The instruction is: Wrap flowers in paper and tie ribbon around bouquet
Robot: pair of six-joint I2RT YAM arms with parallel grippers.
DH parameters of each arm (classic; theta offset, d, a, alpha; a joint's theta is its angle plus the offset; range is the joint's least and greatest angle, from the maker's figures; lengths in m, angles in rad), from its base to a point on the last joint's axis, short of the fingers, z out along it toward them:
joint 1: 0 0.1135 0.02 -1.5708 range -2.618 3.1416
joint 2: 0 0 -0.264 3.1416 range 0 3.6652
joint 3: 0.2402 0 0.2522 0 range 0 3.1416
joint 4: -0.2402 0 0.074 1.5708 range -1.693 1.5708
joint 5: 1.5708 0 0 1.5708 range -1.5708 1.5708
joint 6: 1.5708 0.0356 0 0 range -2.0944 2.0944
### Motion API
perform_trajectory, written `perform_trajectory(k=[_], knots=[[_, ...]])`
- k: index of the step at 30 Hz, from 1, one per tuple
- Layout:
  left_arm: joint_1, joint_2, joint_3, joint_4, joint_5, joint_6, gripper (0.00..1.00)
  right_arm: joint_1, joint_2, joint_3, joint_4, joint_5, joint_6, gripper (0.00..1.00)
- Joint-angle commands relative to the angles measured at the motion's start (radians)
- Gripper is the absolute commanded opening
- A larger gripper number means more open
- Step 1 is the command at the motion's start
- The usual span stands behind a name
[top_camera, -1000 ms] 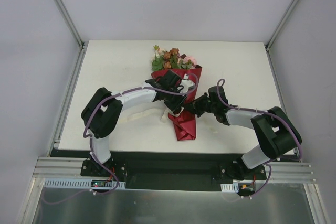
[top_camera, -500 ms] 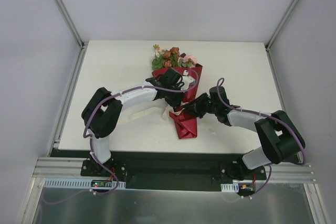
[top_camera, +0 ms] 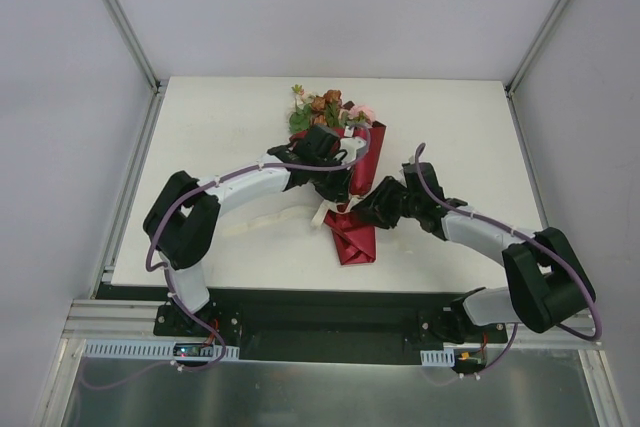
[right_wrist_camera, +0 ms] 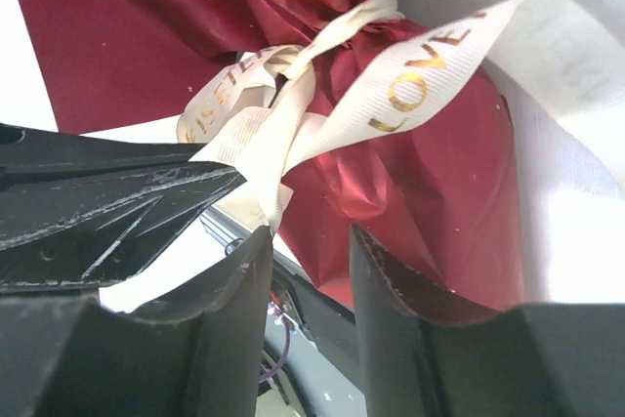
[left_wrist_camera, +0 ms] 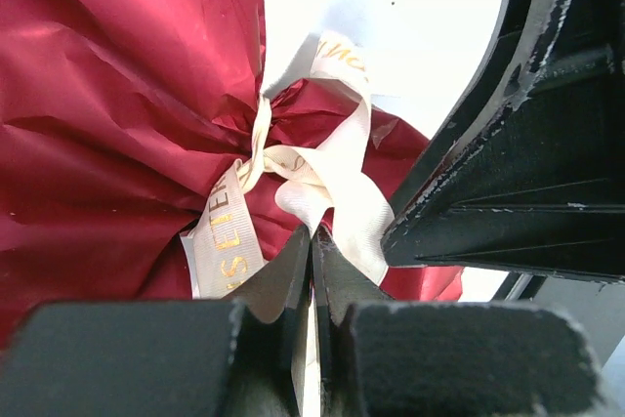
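The bouquet (top_camera: 352,152) lies on the table, flowers (top_camera: 325,110) at its far end and the dark red paper (top_camera: 350,239) flaring at its near end. A cream ribbon (left_wrist_camera: 332,168) with gold letters is knotted round the pinched paper (left_wrist_camera: 107,95). My left gripper (left_wrist_camera: 314,236) is shut on a ribbon strand right at the knot, and a strip of ribbon runs down between its fingers. From the other side my right gripper (right_wrist_camera: 308,241) stands open just below the knot. The ribbon (right_wrist_camera: 430,65) brushes its left fingertip and red paper (right_wrist_camera: 420,183) shows behind the gap. Both grippers (top_camera: 345,202) meet at the bouquet's waist.
A loose stretch of ribbon (top_camera: 268,219) trails left across the white table (top_camera: 220,127) under my left arm. The right gripper's finger (left_wrist_camera: 508,144) fills the right of the left wrist view. Metal frame posts (top_camera: 130,37) stand at the table's back corners.
My left gripper has closed on the ribbon and shifted slightly away from me. The right gripper has opened and let the ribbon go, and its arm has swung out to the right.
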Motion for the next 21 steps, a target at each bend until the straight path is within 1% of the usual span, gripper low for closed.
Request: perform_trajectory(k=[1, 2, 5, 7, 8, 9, 10, 11, 12, 13, 15, 16, 17, 18, 19, 20, 21], knots=[[0.018, -0.051, -0.021, 0.025, 0.052, -0.024, 0.0, -0.008, -0.013, 0.066, -0.009, -0.027, -0.084, 0.44], [0.021, -0.051, -0.022, 0.025, 0.053, -0.025, 0.0, -0.008, -0.021, 0.069, -0.009, -0.021, -0.091, 0.5], [0.032, -0.044, -0.023, 0.028, 0.069, -0.04, 0.0, -0.008, -0.019, 0.088, -0.01, -0.03, -0.114, 0.51], [0.041, -0.037, -0.024, 0.031, 0.092, -0.056, 0.0, -0.009, -0.015, 0.101, -0.011, -0.032, -0.151, 0.49], [0.044, -0.037, -0.024, 0.034, 0.096, -0.063, 0.0, -0.011, -0.021, 0.106, -0.012, -0.033, -0.174, 0.43], [0.05, -0.036, -0.026, 0.037, 0.107, -0.068, 0.0, -0.014, -0.026, 0.109, -0.012, -0.036, -0.212, 0.41], [0.055, -0.04, -0.027, 0.04, 0.113, -0.074, 0.0, -0.018, -0.03, 0.136, -0.017, -0.062, -0.325, 0.39], [0.063, -0.042, -0.03, 0.042, 0.116, -0.082, 0.0, -0.02, -0.036, 0.157, -0.067, -0.065, -0.414, 0.3], [0.066, -0.045, -0.038, 0.053, 0.118, -0.085, 0.0, -0.018, -0.05, 0.172, -0.096, -0.052, -0.489, 0.28], [0.069, -0.051, -0.044, 0.06, 0.127, -0.088, 0.0, -0.011, -0.064, 0.181, -0.107, -0.038, -0.636, 0.27], [0.076, -0.051, -0.052, 0.079, 0.136, -0.099, 0.0, 0.005, -0.105, 0.2, -0.129, 0.02, -0.767, 0.29], [0.079, -0.05, -0.055, 0.085, 0.145, -0.1, 0.0, 0.032, -0.111, 0.206, -0.135, 0.078, -0.909, 0.31], [0.08, -0.048, -0.055, 0.088, 0.148, -0.105, 0.0, 0.041, -0.105, 0.242, -0.147, 0.094, -0.959, 0.36], [0.081, -0.047, -0.055, 0.091, 0.153, -0.106, 0.0, 0.046, -0.072, 0.264, -0.147, 0.103, -1.008, 0.38], [0.081, -0.045, -0.055, 0.094, 0.155, -0.108, 0.0, 0.048, -0.044, 0.288, -0.179, 0.109, -1.048, 0.39], [0.083, -0.045, -0.056, 0.097, 0.156, -0.109, 0.0, 0.048, -0.023, 0.331, -0.201, 0.11, -1.129, 0.4], [0.081, -0.045, -0.058, 0.1, 0.155, -0.111, 0.0, 0.046, 0.011, 0.339, -0.202, 0.105, -1.166, 0.4]])
